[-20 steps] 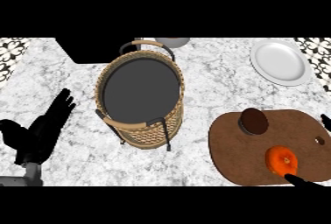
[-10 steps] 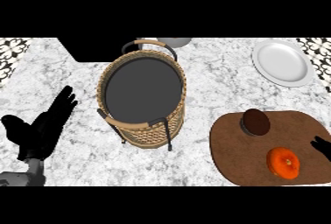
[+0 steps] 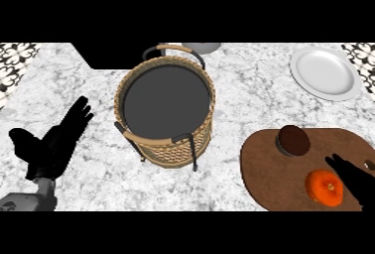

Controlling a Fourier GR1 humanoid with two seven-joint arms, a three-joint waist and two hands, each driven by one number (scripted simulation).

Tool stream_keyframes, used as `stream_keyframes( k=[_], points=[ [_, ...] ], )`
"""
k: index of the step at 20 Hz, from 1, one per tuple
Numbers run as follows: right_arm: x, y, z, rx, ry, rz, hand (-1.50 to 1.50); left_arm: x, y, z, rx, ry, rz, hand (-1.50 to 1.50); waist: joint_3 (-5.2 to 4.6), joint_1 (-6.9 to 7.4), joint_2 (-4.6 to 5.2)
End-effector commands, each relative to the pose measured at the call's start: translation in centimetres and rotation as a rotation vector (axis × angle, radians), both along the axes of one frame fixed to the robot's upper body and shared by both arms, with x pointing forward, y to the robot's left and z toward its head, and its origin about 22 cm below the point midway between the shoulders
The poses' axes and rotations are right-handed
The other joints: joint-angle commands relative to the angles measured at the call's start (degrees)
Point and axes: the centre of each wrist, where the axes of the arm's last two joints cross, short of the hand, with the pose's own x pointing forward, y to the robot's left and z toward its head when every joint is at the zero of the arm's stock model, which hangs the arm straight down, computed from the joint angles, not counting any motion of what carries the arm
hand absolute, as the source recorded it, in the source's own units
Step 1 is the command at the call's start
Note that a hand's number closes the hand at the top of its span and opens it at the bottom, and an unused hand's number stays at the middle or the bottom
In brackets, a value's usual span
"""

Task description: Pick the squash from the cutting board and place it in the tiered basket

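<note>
Right hand (image 3: 353, 179) hovers with fingers spread just beside the orange squash (image 3: 326, 186), which sits ungrasped on the cutting board (image 3: 278, 171), so pickup and the carry to the tiered basket (image 3: 167, 106) remain, left hand (image 3: 53, 144) resting open.

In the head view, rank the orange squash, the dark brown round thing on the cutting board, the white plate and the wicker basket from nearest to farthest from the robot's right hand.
From the right hand:
1. Orange squash, just left of the hand on the brown wooden cutting board.
2. Dark brown round object, at the board's far edge.
3. White round plate, far right corner.
4. Woven wicker tiered basket, centre of the counter, to the left.
</note>
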Motion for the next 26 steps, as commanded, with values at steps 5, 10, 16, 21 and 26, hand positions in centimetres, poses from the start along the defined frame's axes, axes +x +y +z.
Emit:
stream_keyframes(
  k=[5,10,16,21,26],
  points=[
    [2.4,1.1,-5.4,-0.073,0.061,-0.067,-1.50,1.0,-1.1,2.9,0.009,-0.016,0.007,0.00,0.11,-0.09,-0.05],
    [2.1,0.6,-7.8,-0.081,0.017,-0.077,-1.50,-0.6,1.0,2.1,0.006,-0.004,0.006,0.00,0.08,-0.20,-0.10],
    [3.6,-1.4,-10.7,-0.136,-0.030,-0.100,-1.50,1.4,0.1,1.9,0.021,-0.013,0.012,0.00,0.08,-0.35,-0.03],
    [3.6,-3.3,-9.0,-0.151,-0.059,-0.108,-1.50,0.2,0.9,0.6,-0.002,0.000,0.011,0.00,0.06,-0.33,-0.07],
    [3.4,-2.4,-11.6,-0.138,0.124,-0.082,1.50,1.2,-0.5,1.7,-0.002,-0.012,0.006,0.00,0.07,-0.27,-0.02]
  ],
)
